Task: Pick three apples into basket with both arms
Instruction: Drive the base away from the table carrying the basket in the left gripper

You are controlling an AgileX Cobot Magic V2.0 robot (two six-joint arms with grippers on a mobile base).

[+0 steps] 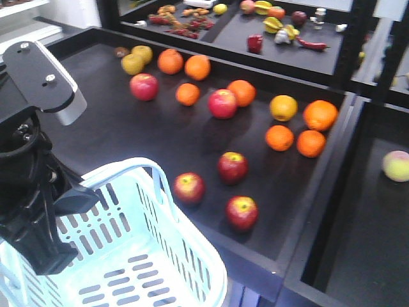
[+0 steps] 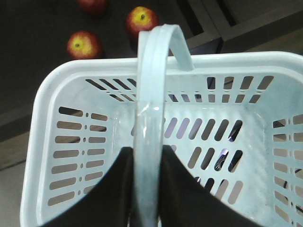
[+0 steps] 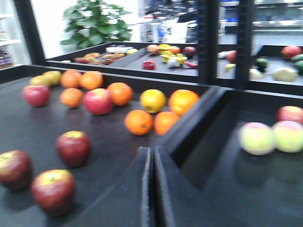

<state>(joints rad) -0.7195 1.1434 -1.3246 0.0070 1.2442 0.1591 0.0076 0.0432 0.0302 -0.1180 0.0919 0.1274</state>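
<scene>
Counted: three round glossy dark-red apples point(image 1: 232, 167), loose on matte black tray point(image 1: 128, 128) beside one slotted pale-blue plastic basket point(image 2: 40, 109). Pinching its loop handle point(image 2: 152, 71) with left gripper point(image 2: 147, 161); pressed tight together, fingers of right gripper point(image 3: 151, 158).

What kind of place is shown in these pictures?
Probably a shop's fruit section, perhaps a mock one: loose apples and oranges lie on black display shelves, and a plastic shopping basket is held in front.
</scene>
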